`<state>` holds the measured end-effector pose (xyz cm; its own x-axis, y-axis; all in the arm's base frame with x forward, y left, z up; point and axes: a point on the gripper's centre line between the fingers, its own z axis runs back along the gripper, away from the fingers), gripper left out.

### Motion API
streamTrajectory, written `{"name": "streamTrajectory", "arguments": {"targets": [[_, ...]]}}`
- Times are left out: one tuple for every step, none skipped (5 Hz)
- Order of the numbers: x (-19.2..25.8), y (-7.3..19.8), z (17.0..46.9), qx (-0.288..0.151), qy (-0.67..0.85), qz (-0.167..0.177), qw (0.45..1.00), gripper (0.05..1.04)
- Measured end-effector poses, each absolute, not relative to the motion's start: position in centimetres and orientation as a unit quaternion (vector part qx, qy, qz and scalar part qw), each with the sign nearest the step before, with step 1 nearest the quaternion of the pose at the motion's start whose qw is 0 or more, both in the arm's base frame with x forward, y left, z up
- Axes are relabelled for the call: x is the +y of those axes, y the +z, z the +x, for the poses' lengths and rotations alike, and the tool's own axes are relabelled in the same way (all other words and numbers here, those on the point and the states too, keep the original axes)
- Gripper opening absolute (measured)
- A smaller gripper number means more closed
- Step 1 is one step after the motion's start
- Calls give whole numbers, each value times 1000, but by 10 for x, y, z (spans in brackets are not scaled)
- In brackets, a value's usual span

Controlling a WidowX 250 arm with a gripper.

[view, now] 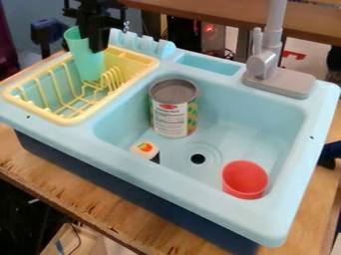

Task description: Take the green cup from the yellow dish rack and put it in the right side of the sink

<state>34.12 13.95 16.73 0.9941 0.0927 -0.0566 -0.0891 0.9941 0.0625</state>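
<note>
a black gripper hangs down near the upper left of the view, its fingers seemingly closed on the rim of a tall mint-green cup; one finger lies over the side of the cup nearer the faucet. the cup is directly below the gripper, open end up. its long axis runs close to upright, with the mouth leaning a little away from the sink basin and the narrower base pointing down. that base is within the outline of the yellow dish rack underneath, near its row of short prongs; whether it touches the rack is hard to tell. this single arm is the one at the cup.

to the right of the gripper and lower, inside the light blue sink, stands a large can. lower again are a small white toy piece with an orange top, the round drain and, farthest from the gripper, a red cup. the gray faucet rises across the sink, well to the gripper's right.
</note>
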Motion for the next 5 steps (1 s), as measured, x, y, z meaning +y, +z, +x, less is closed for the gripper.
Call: {"name": "streamTrajectory", "arguments": {"targets": [[131,195,336,-8,43,31,999,88],[102,211,321,-12,26,28,999,88],[62,225,300,-20,1,37,999,88],[14,233,291,-37,-65,15,997,88],[-28,228,292,-44,-132,2,990,88]]}}
